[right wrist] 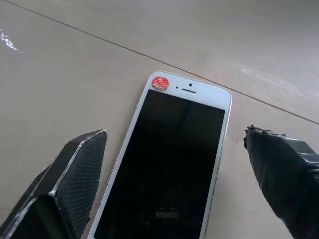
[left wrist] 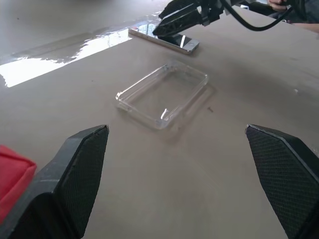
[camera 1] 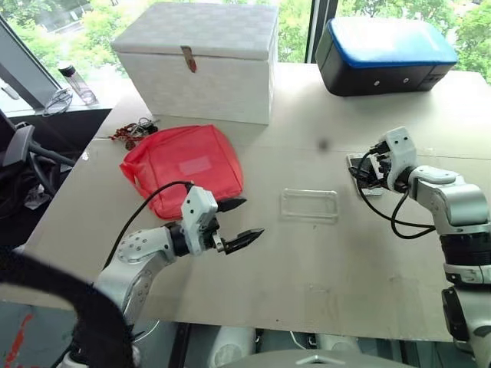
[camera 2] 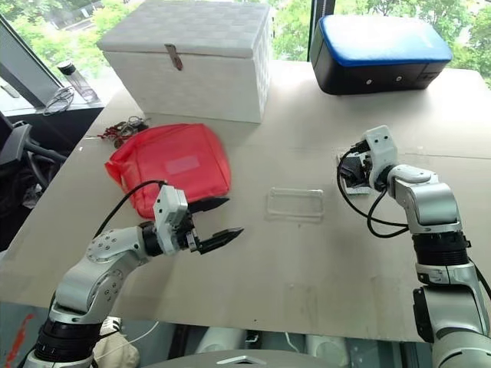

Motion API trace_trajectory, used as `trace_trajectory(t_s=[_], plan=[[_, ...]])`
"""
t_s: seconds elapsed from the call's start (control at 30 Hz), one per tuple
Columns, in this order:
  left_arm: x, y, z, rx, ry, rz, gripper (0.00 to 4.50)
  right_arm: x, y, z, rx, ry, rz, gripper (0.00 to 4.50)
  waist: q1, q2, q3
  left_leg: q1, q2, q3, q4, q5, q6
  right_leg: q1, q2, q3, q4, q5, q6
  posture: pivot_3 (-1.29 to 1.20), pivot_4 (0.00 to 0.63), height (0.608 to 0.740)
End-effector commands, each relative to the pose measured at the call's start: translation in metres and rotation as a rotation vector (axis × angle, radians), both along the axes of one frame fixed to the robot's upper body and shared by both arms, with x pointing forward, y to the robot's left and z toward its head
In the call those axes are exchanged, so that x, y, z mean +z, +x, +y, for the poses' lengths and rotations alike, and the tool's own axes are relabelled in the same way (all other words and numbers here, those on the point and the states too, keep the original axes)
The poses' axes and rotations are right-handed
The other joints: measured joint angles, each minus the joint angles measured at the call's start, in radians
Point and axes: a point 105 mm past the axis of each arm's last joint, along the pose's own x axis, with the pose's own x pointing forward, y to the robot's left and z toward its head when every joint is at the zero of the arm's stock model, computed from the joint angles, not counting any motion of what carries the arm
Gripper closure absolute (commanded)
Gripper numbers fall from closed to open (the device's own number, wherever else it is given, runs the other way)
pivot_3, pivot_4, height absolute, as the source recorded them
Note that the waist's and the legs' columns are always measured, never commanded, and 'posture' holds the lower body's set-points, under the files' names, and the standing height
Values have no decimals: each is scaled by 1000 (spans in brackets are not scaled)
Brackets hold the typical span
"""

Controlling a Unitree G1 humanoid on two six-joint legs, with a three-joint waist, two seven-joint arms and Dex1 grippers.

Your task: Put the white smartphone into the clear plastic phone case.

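Note:
The white smartphone (right wrist: 169, 164) lies flat on the table, screen up, with a small red sticker at its top corner. My right gripper (right wrist: 175, 133) hovers just over it, open, one finger on either side and nothing gripped; the head views place this gripper (camera 1: 367, 172) at the table's right. The clear plastic phone case (camera 1: 309, 205) lies empty, open side up, in the middle of the table, to the left of the phone (left wrist: 169, 41). My left gripper (camera 1: 247, 218) stands open above the table, left of the case (left wrist: 162, 94) and pointing toward it.
A red pouch (camera 1: 184, 165) lies just behind my left gripper. At the back of the table stand a white box (camera 1: 199, 61) and a black case with a blue lid (camera 1: 383, 54). Keys (camera 1: 134, 130) lie beyond the pouch. The table's front edge (camera 1: 307, 326) is close.

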Motion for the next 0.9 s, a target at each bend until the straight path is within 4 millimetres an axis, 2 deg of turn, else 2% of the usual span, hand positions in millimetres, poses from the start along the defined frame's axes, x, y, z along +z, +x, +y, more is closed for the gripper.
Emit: trace_trajectory(t_s=[0.03,0.17,0.37,0.53,0.6,0.73,0.9], plan=[[11,-1,-7,-20,-10,-31,0,12,4,-3,-51,28,-23,35,0,0,0,0,0,0,0,0,0,0,0,0,0,0,0,0,150,740],[14,-3,-9,-21,-12,-28,0,-5,-4,-4,-88,34,42,35,2,0,0,0,0,0,0,0,0,0,1,0,0,0,0,0,150,740],[15,-7,-12,-3,-17,-6,0,-49,-31,-7,-165,2,182,35,5,-2,-2,1,0,0,0,0,0,1,1,0,0,0,0,0,150,740],[17,-10,-20,-11,-27,6,0,-61,-37,-3,-184,27,257,35,7,-4,-4,4,0,-1,1,0,0,5,1,-1,0,0,0,0,150,740],[18,-9,-20,-10,-28,5,0,-64,-37,-3,-172,-21,289,35,6,-5,-5,4,0,-2,1,0,0,6,1,-2,1,0,0,0,150,740],[21,-7,-19,-2,-33,1,0,-68,-35,-1,-158,14,310,35,4,-9,-8,5,0,-2,1,0,0,6,2,-2,1,0,0,0,150,740],[21,-7,-19,5,-35,2,0,-84,-39,3,-140,11,350,35,4,-13,-11,10,0,-2,1,0,0,12,2,-2,0,0,0,0,150,740]])
